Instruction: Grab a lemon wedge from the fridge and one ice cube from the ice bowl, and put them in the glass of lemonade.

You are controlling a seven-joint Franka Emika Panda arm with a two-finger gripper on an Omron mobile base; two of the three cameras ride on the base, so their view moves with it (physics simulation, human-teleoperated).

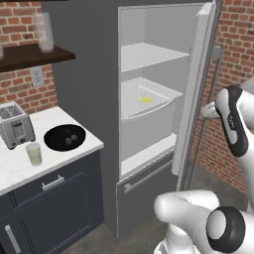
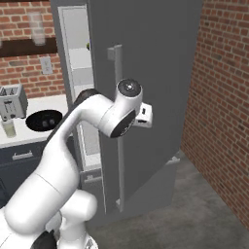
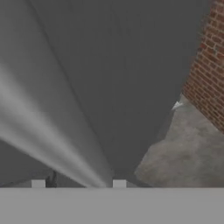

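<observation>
The grey fridge (image 1: 84, 94) stands with its door (image 2: 146, 53) partly open. A small yellow lemon wedge (image 1: 145, 99) lies in the pale bin on a middle shelf. My gripper (image 2: 146, 115) is on the outer face of the door, its jaws around the long vertical handle (image 2: 116, 87). In the hand view the handle (image 3: 48, 135) runs down between my gripper's (image 3: 78, 183) two tips. On the white counter, left of the fridge, sit the black ice bowl (image 1: 64, 137) with cubes in it and the glass of lemonade (image 1: 34, 154).
A toaster (image 1: 16, 125) stands behind the glass. A frosted glass (image 1: 44, 32) is on the wall shelf above. A brick wall (image 2: 223, 97) lies close behind the open door. Dark cabinet drawers (image 1: 49, 198) sit under the counter.
</observation>
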